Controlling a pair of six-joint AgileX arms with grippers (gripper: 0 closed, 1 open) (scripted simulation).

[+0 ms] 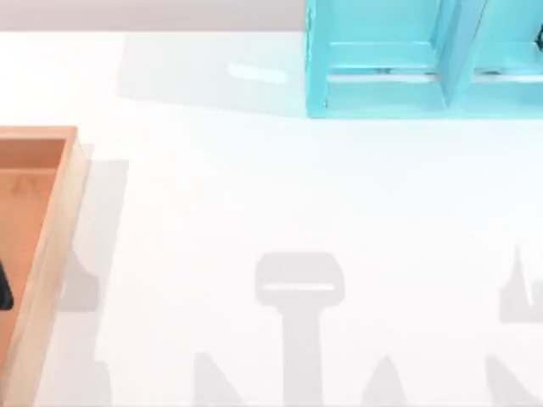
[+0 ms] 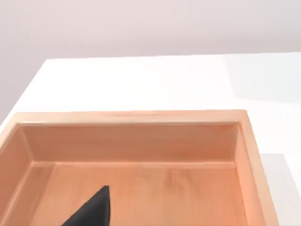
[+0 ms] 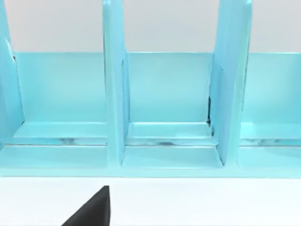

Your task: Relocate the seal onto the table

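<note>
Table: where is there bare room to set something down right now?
The table is bare across its broad middle, between the wooden tray at the left edge and the turquoise shelf at the far right. The strip left of the shelf is also free. Tightest spots: beside the tray's rim, where the left gripper sits over the tray, and along the shelf front.

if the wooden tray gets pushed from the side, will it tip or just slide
Probably slides, not tips: the wooden tray is low, wide and flat on the smooth table. Its thick plank walls look rigid, so flexing seems unlikely.
</note>
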